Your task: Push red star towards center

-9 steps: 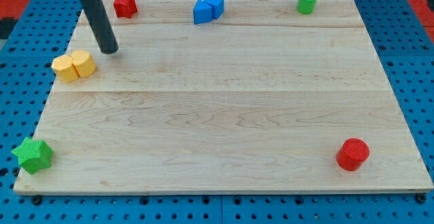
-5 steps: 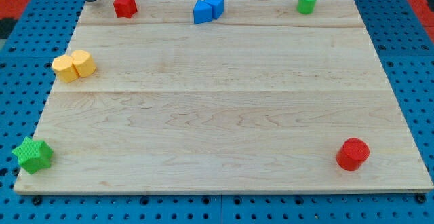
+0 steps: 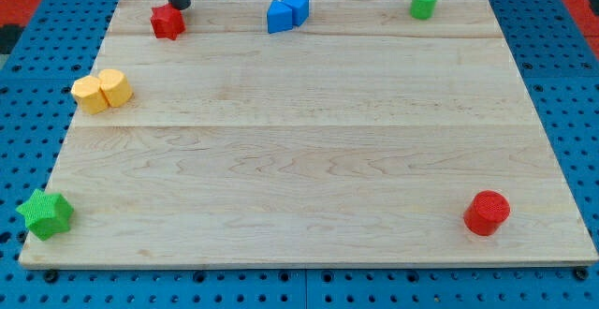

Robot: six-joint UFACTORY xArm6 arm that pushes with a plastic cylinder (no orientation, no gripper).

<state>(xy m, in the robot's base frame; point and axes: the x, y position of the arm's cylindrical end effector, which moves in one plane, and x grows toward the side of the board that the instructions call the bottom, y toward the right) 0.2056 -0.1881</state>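
Tip behind the star!
My tip (image 3: 178, 7) touches the red star (image 3: 168, 21)'s far side; no claw here. Light, rigid, probably slides easily.

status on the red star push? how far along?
Barely begun. My tip is at the red star's top edge, apparently touching it. The star sits near the top-left corner of the wooden board, far from its centre. Left: nearly the whole push, toward the view's bottom right.

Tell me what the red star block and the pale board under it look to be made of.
Red star block: probably plastic, judging by its uniform matte colour with no grain. Pale board: wood, judging by its visible grain and plank seams, smooth finish. My tip sits at the star's upper edge.
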